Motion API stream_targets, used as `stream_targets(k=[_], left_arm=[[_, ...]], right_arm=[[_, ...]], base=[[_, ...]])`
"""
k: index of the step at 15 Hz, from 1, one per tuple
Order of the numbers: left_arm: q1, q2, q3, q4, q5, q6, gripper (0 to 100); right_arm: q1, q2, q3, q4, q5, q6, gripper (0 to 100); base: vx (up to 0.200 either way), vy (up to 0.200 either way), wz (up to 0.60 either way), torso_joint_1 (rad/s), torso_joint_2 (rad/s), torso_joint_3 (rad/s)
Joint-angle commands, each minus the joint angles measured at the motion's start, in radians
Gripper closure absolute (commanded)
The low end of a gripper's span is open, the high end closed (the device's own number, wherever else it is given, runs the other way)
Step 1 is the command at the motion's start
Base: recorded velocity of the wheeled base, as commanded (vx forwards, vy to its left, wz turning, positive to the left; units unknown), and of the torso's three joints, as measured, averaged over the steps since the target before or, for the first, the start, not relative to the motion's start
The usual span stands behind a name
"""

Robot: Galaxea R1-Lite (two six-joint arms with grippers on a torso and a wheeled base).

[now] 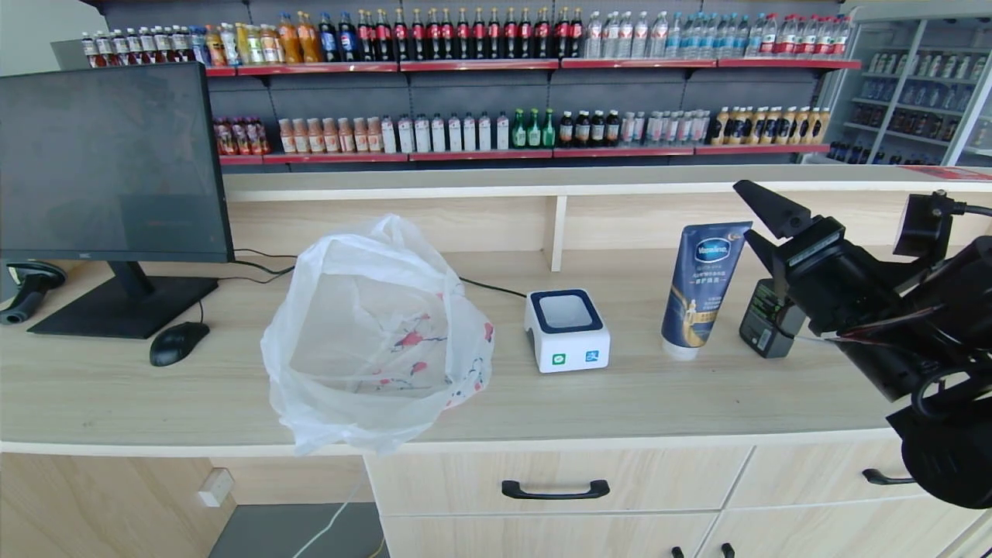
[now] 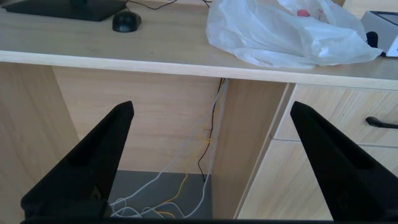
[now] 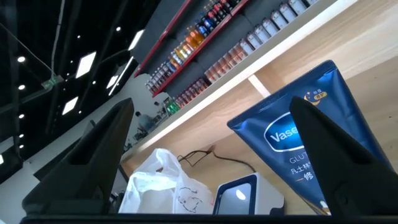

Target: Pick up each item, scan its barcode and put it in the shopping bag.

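While both claws gape wide with nothing between their fingers, the task's things sit along a pale wooden worktop [image 1: 635, 403]. The right claw [image 1: 741, 209] [image 3: 211, 102] hangs above the worktop's right end, its fingertips beside the top edge of a tall blue squeeze tube [image 1: 701, 291] [image 3: 280, 134] that stands upright on its white cap. Whether a fingertip touches the tube cannot be told. A small dark box [image 1: 763, 332] with a green label stands just to the right of the tube, partly hidden behind that claw.

Left of the tube sits a white box-shaped barcode scanner [image 1: 566, 329] [image 3: 239, 193] with a dark blue frame around its top window. Further left, near the worktop's front edge, a translucent white plastic shopping bag [image 1: 372, 341] [image 2: 280, 31] [image 3: 158, 186] with red flower print stands open-mouthed, its bottom bulging slightly over the edge.

The left claw [image 2: 211, 106] is a little higher than the worktop, facing an open bay where loose cables [image 2: 186, 193] hang.

At the worktop's left end stand a black flat monitor [image 1: 108, 155], a black computer mouse [image 1: 178, 342] [image 2: 126, 22] and a black handheld scanner [image 1: 27, 291]. Behind, red-edged shelves [image 1: 480, 66] carry rows of bottles.
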State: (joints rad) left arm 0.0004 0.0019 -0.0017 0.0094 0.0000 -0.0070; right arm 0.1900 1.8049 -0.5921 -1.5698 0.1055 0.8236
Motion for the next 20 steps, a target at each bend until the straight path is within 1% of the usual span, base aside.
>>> stream_targets(k=[1, 6, 12, 20], left_arm=[[0.001, 0.000, 0.000, 0.000, 0.002, -0.001, 0], [0.000, 0.000, 0.000, 0.000, 0.002, -0.001, 0], [0.000, 0.000, 0.000, 0.000, 0.002, -0.001, 0], [0.001, 0.000, 0.000, 0.000, 0.002, -0.001, 0]], right_arm=[[0.000, 0.017, -0.011, -0.001, 0.000, 0.000, 0], [-0.001, 0.037, -0.014, -0.001, 0.000, -0.001, 0], [-0.027, 0.050, -0.029, -0.001, 0.000, 0.000, 0], [-0.040, 0.080, -0.044, -0.001, 0.000, 0.002, 0]], base=[[0.000, 0.000, 0.00, 0.000, 0.00, 0.000], [0.000, 0.000, 0.00, 0.000, 0.00, 0.000], [0.000, 0.000, 0.00, 0.000, 0.00, 0.000], [0.000, 0.000, 0.00, 0.000, 0.00, 0.000]])
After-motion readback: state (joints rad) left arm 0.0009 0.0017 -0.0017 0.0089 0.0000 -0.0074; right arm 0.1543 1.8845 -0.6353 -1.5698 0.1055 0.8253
